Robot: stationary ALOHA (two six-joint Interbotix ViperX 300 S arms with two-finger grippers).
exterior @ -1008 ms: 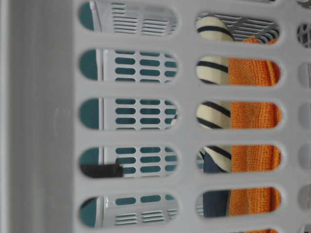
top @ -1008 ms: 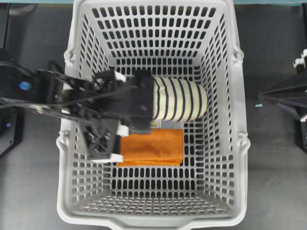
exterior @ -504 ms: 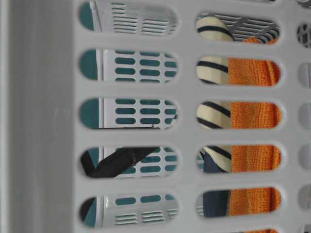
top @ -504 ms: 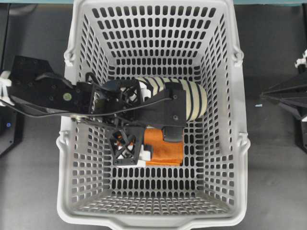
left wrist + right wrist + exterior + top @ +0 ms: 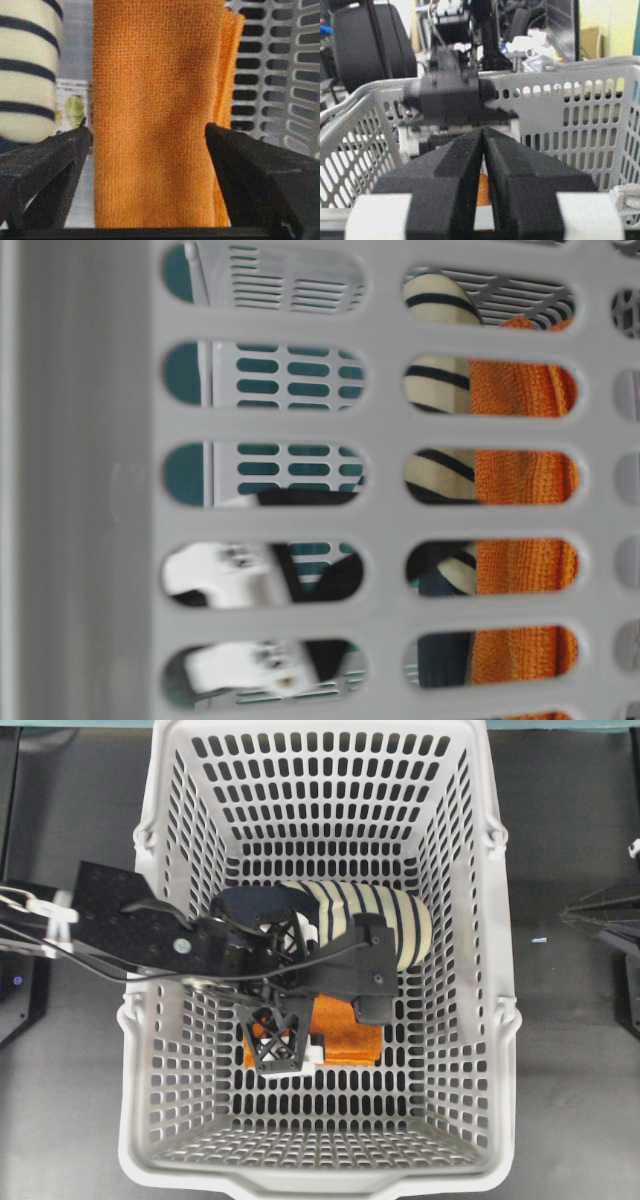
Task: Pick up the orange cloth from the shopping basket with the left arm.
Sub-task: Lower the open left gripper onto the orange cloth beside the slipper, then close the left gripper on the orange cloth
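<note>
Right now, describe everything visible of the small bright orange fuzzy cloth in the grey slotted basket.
The small bright orange fuzzy cloth is a neatly folded rectangle of towel-like fabric, its layered edges showing along one side. It lies flat on a pale package in the light grey slotted plastic basket, beside the navy and cream striped slipper. The open black left gripper straddles its width, one finger on each side; contact cannot be told.

The left gripper (image 5: 148, 131) has descended, straddling the orange cloth (image 5: 155, 115).
</note>
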